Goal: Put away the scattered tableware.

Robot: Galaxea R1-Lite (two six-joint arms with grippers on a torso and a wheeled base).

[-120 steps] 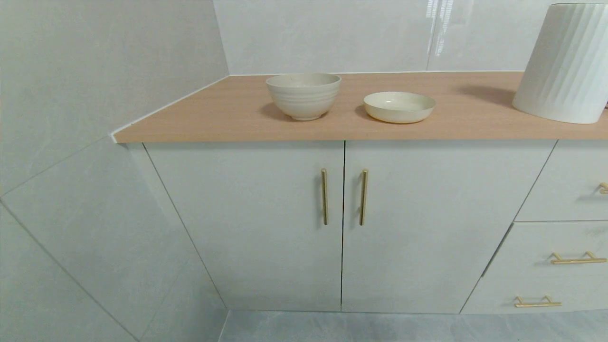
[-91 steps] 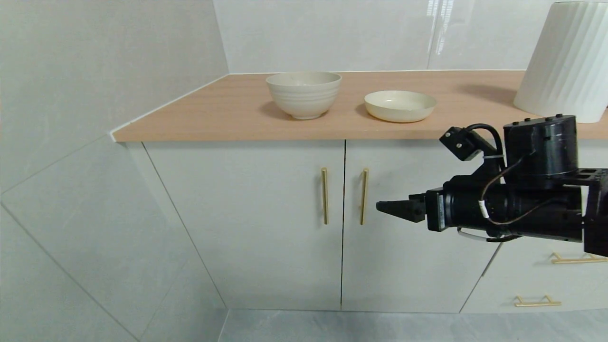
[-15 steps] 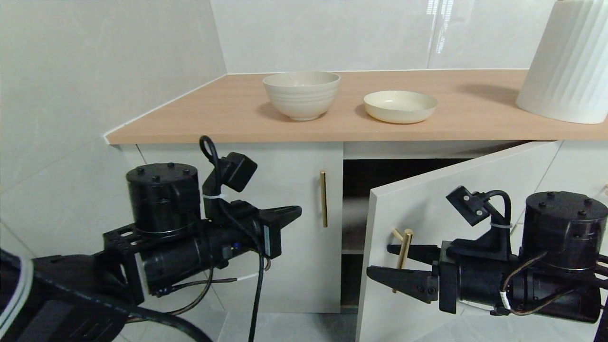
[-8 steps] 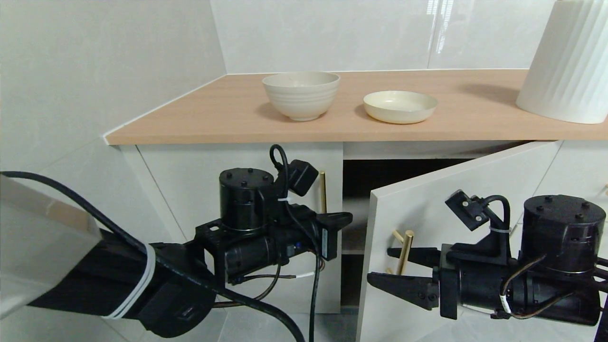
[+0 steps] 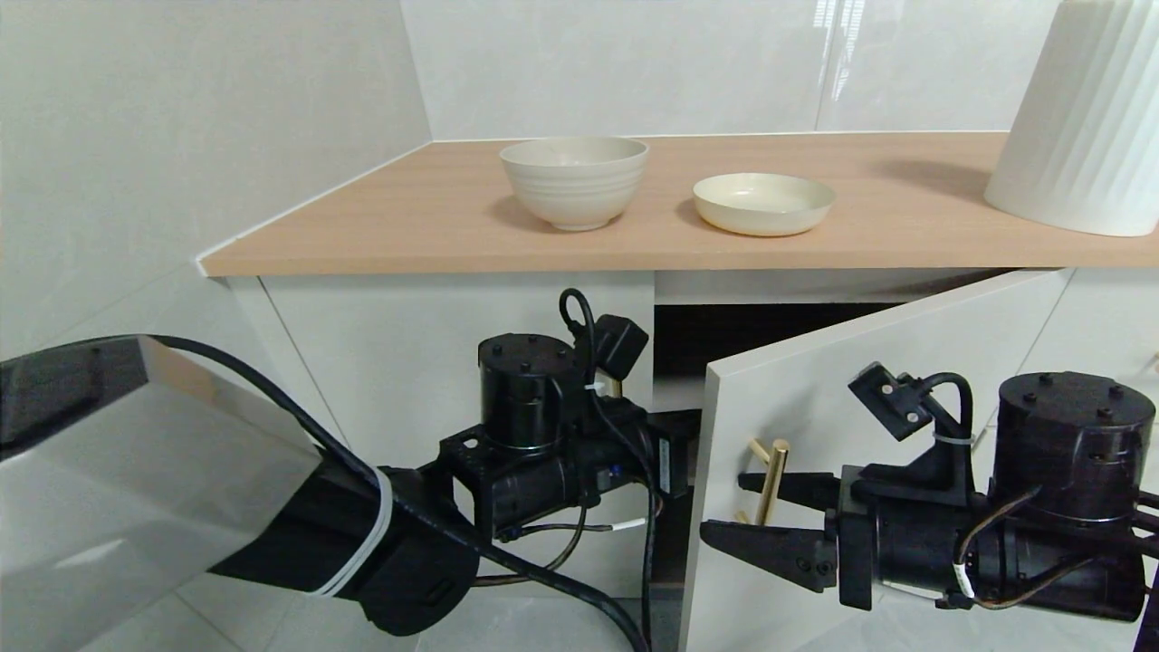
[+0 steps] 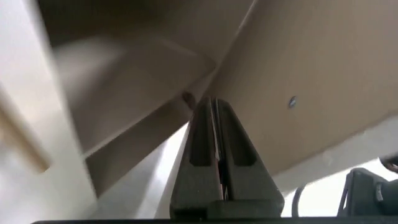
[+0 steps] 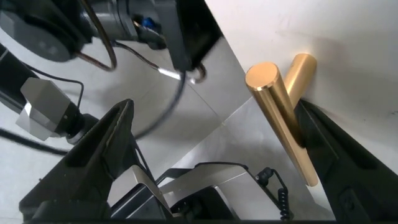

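Left gripper (image 5: 685, 433) has advanced in the last second from just left of the half-open right cabinet door (image 5: 860, 353) to the gap just beside that door's free edge, its fingers pressed together with nothing between them. Right gripper (image 5: 724, 504) stays in front of the door, jaws spread wide either side of the gold handle (image 5: 770, 480), not clamped on it. Bowl (image 5: 575, 181) and shallow dish (image 5: 762, 203) sit apart on the countertop (image 5: 407, 226) above the door.
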